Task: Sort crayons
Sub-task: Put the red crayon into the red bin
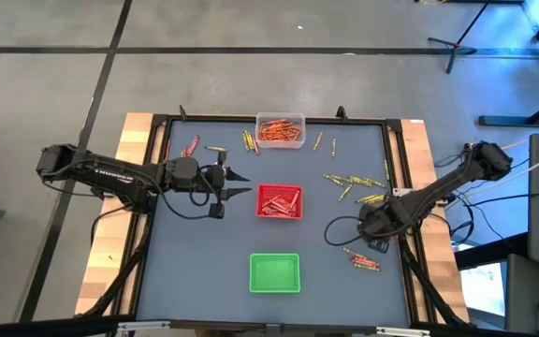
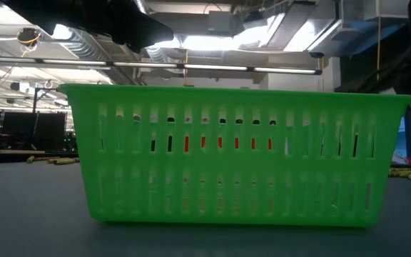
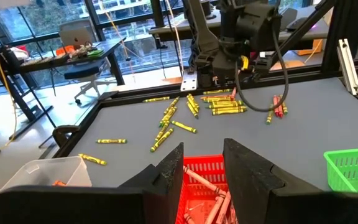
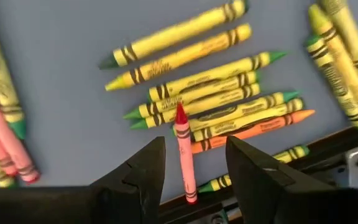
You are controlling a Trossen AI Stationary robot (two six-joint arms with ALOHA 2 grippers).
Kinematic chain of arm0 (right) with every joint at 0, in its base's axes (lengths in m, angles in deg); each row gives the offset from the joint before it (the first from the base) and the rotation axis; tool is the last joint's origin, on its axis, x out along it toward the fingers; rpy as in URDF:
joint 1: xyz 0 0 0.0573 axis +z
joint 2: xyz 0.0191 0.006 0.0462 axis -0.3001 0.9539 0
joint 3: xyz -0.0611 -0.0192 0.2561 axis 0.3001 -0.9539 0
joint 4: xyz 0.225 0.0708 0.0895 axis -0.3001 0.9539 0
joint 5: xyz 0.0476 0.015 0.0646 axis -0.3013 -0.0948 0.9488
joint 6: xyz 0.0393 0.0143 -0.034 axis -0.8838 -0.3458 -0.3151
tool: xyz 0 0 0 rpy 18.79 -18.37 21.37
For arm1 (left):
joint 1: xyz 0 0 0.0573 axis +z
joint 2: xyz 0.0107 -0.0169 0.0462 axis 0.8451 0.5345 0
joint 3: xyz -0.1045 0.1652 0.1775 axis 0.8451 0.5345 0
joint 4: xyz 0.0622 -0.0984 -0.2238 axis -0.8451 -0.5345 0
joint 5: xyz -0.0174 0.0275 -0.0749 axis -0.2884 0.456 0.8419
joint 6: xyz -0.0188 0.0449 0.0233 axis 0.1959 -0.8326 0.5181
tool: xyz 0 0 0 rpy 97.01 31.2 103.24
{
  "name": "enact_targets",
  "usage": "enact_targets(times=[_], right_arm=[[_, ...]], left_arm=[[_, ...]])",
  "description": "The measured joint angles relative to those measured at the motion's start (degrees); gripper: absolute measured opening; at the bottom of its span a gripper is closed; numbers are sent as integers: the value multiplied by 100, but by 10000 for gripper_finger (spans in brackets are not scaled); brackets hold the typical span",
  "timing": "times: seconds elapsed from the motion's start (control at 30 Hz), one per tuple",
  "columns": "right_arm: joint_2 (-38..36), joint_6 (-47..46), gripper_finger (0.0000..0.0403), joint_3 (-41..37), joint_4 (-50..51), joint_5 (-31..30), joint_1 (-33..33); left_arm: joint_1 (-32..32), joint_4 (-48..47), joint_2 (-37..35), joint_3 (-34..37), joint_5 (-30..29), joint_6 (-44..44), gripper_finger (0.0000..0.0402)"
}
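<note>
The left gripper [image 1: 241, 183] hovers just left of the red slotted plastic tray [image 1: 280, 201] at the table's middle, fingers [image 3: 166, 171] parted and empty. The right gripper [image 4: 194, 165] hangs low at the grey table's [image 1: 204, 253] right edge, its jaws apart around a red paper-wrapped crayon [image 4: 184, 155] lying on a cluster of yellow-green crayons [image 4: 197, 93]; whether they pinch it I cannot tell. The wrappers carry dark lettering too small to read. More crayons fill the clear tray [image 1: 280, 131] at the far edge; the green tray [image 1: 275, 272] sits nearest.
</note>
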Motion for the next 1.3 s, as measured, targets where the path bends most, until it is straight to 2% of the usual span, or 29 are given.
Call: enact_targets(times=[0.2, 0.5, 0.8, 0.93, 1.23, 1.3], right_arm=[[284, 266, 166, -202, -223, 162, 0], [630, 582, 166, -204, -449, -89, -11], [856, 967, 163, -204, -568, 27, -414], [856, 1116, 132, -204, -580, 96, -563], [856, 1283, 18, -204, -612, 177, -603], [856, 1288, 9, -202, -613, 177, -603]], left_arm=[[1, 0, 0, 0, 0, -2, 99], [2, 17, 0, 0, 0, -2, 99], [0, 17, 0, 0, 0, -2, 99], [2, 13, 0, 0, 0, -2, 99], [2, 13, 0, 0, 0, 0, 99], [2, 13, 0, 0, 0, 0, 99]])
